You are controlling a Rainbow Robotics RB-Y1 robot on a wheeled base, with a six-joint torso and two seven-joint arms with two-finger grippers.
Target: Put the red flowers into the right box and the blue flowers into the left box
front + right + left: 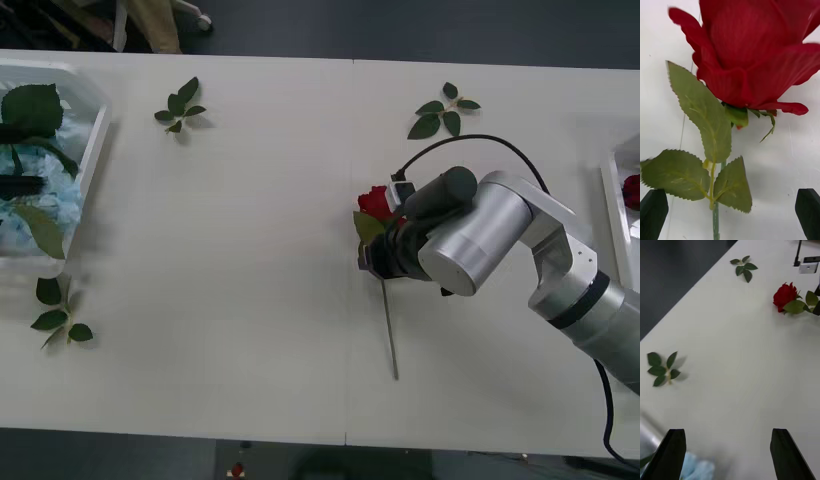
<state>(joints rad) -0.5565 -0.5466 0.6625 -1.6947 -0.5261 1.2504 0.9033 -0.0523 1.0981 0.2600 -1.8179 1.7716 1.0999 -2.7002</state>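
Hovering w/ right end effector (pixel 383 258) over rose (pixel 375 203) at desk (pixel 270 250) ctr, fingers spread wide, gripping nothing. Left end effector (pixel 728 453) open too, sitting at 9 o'clock over blue flowers (pixel 40 190) in tray (pixel 93 150).

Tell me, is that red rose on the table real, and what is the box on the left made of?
The deep-red rose looks artificial: its petals show a matte, woven, cloth-like grain, and its stiff serrated leaves look like fabric. The white rounded-corner tray looks like opaque plastic, with a smooth moulded rim.
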